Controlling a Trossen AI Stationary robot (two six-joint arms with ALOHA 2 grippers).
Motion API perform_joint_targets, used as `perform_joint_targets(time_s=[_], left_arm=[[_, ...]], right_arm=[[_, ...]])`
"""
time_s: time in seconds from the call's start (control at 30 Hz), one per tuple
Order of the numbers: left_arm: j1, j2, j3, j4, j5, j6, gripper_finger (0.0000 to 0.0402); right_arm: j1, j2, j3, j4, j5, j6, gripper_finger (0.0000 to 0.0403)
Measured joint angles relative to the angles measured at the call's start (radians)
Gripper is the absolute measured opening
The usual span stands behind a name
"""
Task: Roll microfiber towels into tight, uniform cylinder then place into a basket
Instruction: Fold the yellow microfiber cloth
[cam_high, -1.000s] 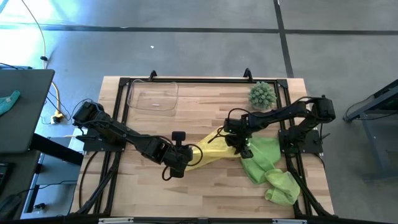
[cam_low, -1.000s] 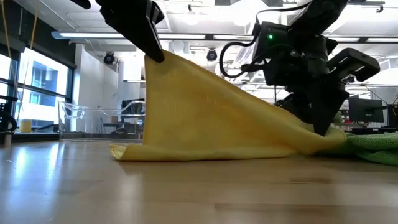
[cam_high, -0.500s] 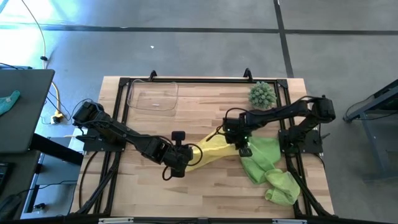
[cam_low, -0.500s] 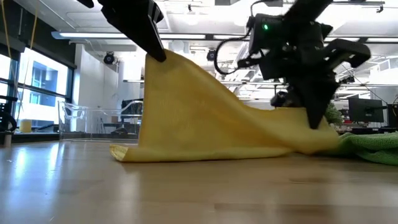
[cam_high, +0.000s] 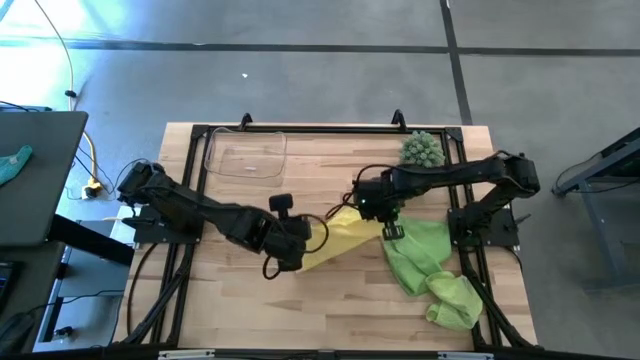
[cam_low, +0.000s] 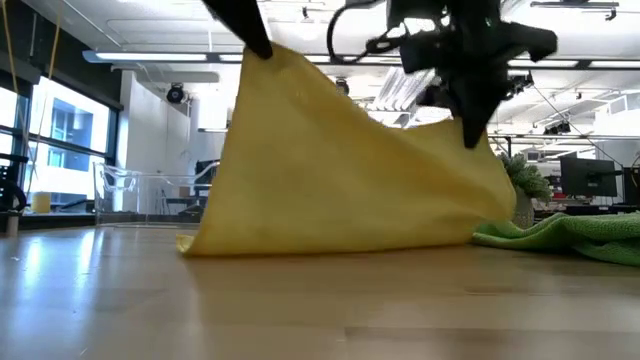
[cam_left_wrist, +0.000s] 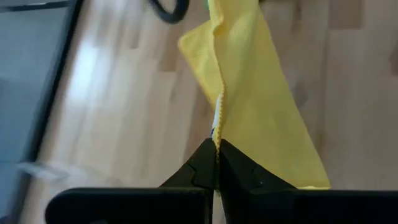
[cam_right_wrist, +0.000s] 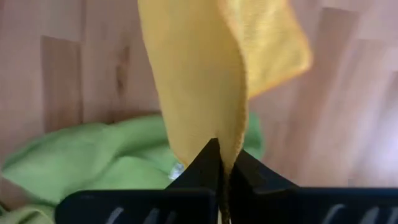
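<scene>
Both grippers are pinching the pale yellow towel (cam_low: 340, 160) with jaws fully closed: the left gripper (cam_high: 297, 245) on one upper corner, the right gripper (cam_high: 384, 220) on the other, holding it hanging above the wooden table (cam_high: 330, 310). The towel's lower edge is touching the table just beside the light green towels (cam_high: 430, 265), well apart from the clear basket (cam_high: 245, 155).
</scene>
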Motion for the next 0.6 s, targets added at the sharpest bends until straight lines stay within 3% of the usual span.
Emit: perform_joint_targets(time_s=[0.17, 0.3, 0.47, 0.6], left_arm=[[0.031, -0.001, 0.112, -0.207, -0.056, 0.000, 0.0003], [0.066, -0.011, 0.136, -0.304, -0.096, 0.014, 0.0003], [0.139, -0.077, 0.133, -0.320, -0.145, 0.028, 0.0003], [0.184, -0.172, 0.133, -0.310, -0.164, 0.038, 0.0003]], right_arm=[[-0.037, -0.072, 0.060, -0.016, 0.043, -0.058, 0.0000], [-0.093, -0.172, 0.049, 0.104, 0.044, -0.111, 0.0000], [-0.176, -0.253, -0.018, 0.371, 0.037, -0.160, 0.0000], [-0.231, -0.254, -0.039, 0.462, 0.036, -0.171, 0.0000]])
